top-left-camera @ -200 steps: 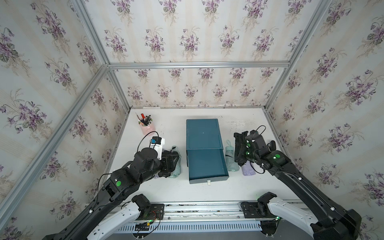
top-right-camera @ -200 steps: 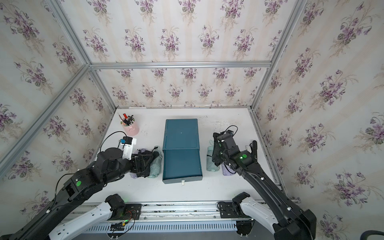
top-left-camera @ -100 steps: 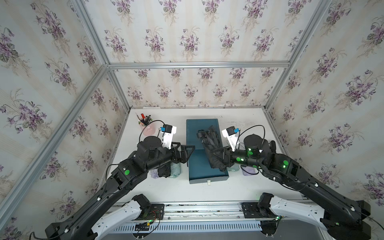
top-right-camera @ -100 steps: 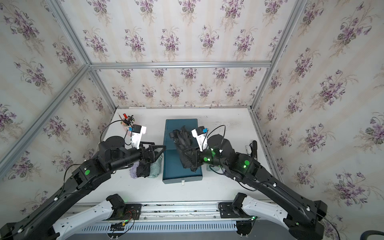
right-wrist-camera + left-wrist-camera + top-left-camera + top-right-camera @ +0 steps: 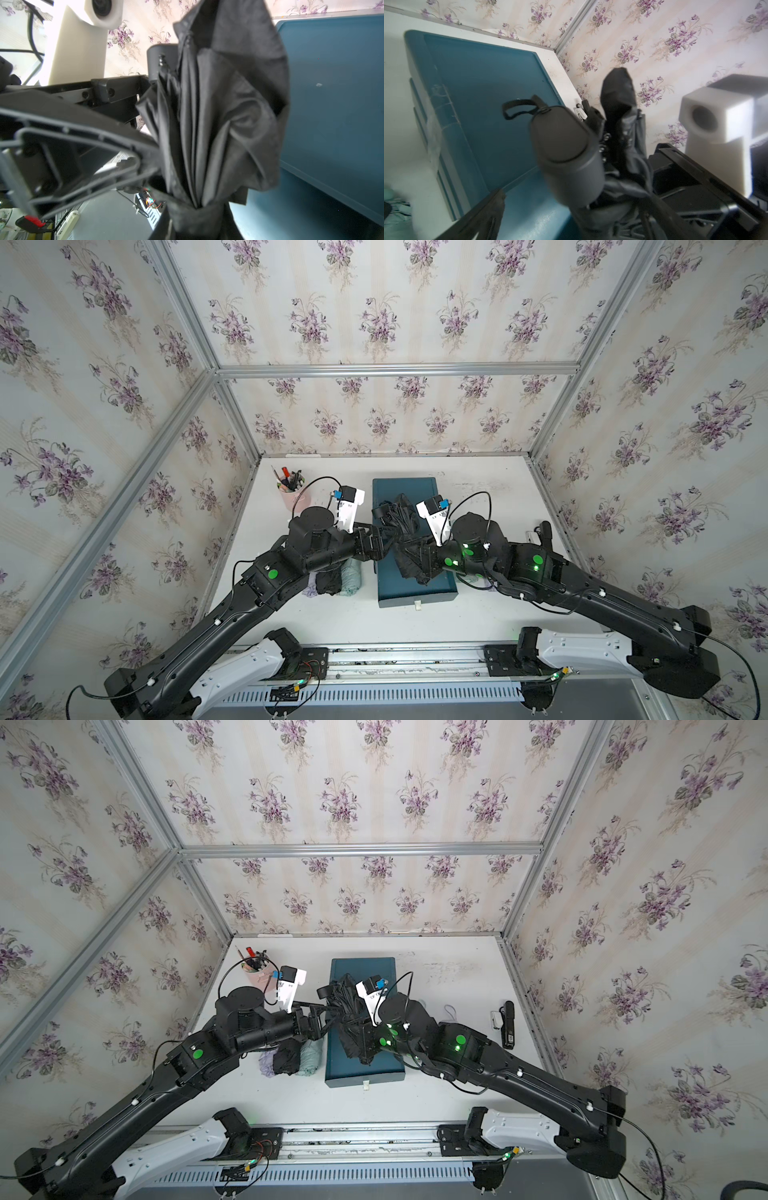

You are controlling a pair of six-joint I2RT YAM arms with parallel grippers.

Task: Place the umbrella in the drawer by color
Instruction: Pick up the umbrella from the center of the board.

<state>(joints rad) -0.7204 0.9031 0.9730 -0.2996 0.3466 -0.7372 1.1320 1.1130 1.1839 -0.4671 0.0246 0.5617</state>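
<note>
A black folded umbrella [image 5: 401,514] [image 5: 347,994] hangs tilted above the drawer [image 5: 405,489], a dark teal cabinet with one drawer [image 5: 415,589] pulled out toward the front. My right gripper [image 5: 419,556] [image 5: 193,214] is shut on the umbrella's bunched fabric [image 5: 218,104]. The left gripper [image 5: 384,541] [image 5: 328,1019] is open and reaches in from the left, level with the umbrella. In the left wrist view the umbrella's round handle [image 5: 564,149] with its wrist strap fills the middle. One left finger [image 5: 488,212] shows beside it, apart from it.
Lilac [image 5: 309,591], black [image 5: 328,583] and mint-green [image 5: 351,578] folded umbrellas lie left of the cabinet, under the left arm. A pink pen cup [image 5: 291,493] stands at the back left. A black device [image 5: 508,1023] lies by the right wall.
Both arms rose from beside the cabinet. The right one carried the black umbrella over the open drawer. The left gripper opened wide and closed in on the umbrella from the left.
</note>
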